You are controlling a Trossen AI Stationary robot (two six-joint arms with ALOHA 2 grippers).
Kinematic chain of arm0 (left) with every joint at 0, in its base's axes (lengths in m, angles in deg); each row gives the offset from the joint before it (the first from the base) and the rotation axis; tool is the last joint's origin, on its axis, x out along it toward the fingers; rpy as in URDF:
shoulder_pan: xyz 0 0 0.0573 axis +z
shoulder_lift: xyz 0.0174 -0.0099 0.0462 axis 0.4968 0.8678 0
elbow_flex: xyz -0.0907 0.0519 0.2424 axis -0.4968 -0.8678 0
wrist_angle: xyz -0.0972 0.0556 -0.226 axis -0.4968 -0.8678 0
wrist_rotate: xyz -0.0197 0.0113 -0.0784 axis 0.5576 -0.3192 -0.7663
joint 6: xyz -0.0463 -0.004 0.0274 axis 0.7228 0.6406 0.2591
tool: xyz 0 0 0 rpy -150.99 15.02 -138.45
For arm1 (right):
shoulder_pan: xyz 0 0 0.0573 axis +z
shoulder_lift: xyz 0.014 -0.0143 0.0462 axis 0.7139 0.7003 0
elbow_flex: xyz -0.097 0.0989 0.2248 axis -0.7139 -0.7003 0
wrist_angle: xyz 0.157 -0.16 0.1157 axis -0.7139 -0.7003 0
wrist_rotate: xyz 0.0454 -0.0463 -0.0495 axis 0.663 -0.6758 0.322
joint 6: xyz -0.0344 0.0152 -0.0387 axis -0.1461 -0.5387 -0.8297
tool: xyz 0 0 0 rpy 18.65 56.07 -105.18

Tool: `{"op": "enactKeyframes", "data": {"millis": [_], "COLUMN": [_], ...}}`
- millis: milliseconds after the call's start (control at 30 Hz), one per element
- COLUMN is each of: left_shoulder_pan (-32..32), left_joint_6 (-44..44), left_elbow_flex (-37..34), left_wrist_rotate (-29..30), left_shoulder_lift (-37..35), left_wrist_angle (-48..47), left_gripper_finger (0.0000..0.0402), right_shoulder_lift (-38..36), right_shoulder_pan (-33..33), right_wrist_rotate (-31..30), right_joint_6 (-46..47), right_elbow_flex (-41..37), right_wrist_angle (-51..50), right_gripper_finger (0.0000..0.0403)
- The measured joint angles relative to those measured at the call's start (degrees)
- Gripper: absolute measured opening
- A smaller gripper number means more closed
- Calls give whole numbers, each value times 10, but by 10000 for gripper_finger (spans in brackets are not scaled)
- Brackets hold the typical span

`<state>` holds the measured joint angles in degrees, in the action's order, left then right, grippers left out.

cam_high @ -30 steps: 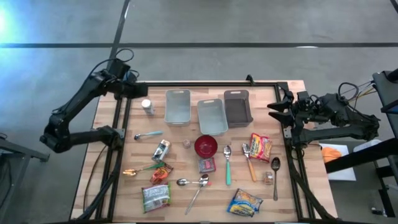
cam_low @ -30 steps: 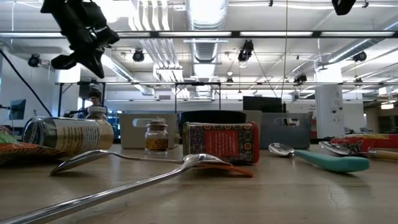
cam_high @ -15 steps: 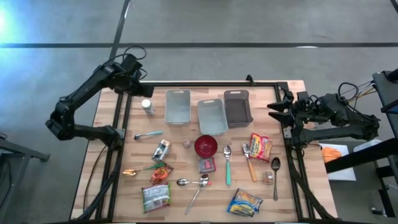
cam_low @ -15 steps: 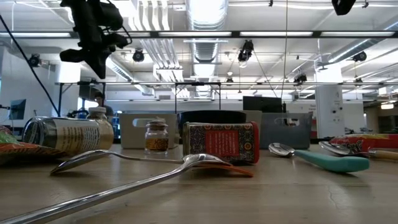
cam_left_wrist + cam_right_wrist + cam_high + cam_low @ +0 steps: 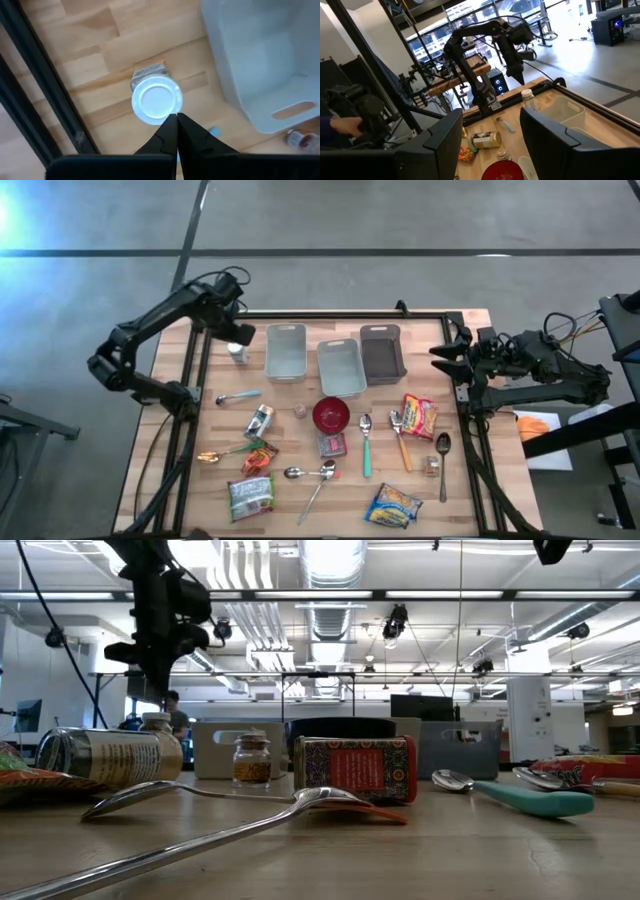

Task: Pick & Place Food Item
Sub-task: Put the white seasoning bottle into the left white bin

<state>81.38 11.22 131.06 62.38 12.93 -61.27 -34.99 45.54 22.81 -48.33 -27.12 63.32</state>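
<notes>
Sank a little and turned over the last second, now directly above the white-capped jar (image 5: 236, 351) at upper left of the high view. Left gripper (image 5: 176, 125) now pointed straight down, tips pressed together with nothing between them, white lid centred just ahead of them in the left wrist view. Jar upright on the bare wood, just left of the pale bin (image 5: 286, 351), untouched. Marks the end of the approach rather than a grasp: fingers would have to spread before any descent around the lid. Right gripper (image 5: 441, 357) parked at the table's right edge, unchanged, jaws about half apart and empty. Food packets (image 5: 420, 416) undisturbed lower in the frame.
</notes>
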Motion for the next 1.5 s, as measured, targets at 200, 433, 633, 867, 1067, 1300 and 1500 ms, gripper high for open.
{"op": "enactKeyframes", "data": {"millis": [200,433,633,867,1067,1300,1500], "left_shoulder_pan": [-2,-2,-3,-4,-4,-4,-4], "left_joint_6": [-30,-19,2,42,44,43,44], "left_elbow_flex": [-4,-4,-4,-5,-5,-28,-74], "left_wrist_rotate": [-2,16,30,39,45,40,23], "left_shoulder_lift": [23,24,30,53,75,83,59], "left_wrist_angle": [-10,-6,0,8,18,26,59], "left_gripper_finger": [119,270,337,347,345,312,267], "right_shoulder_lift": [0,0,0,0,0,0,0], "right_shoulder_pan": [0,0,0,0,0,0,0], "right_wrist_rotate": [0,0,0,0,0,0,0], "right_joint_6": [0,0,0,6,11,11,11], "right_elbow_flex": [0,0,0,0,0,0,0], "right_wrist_angle": [-25,-28,-28,-28,-28,-27,-27], "right_gripper_finger": [196,196,196,196,196,196,196]}}
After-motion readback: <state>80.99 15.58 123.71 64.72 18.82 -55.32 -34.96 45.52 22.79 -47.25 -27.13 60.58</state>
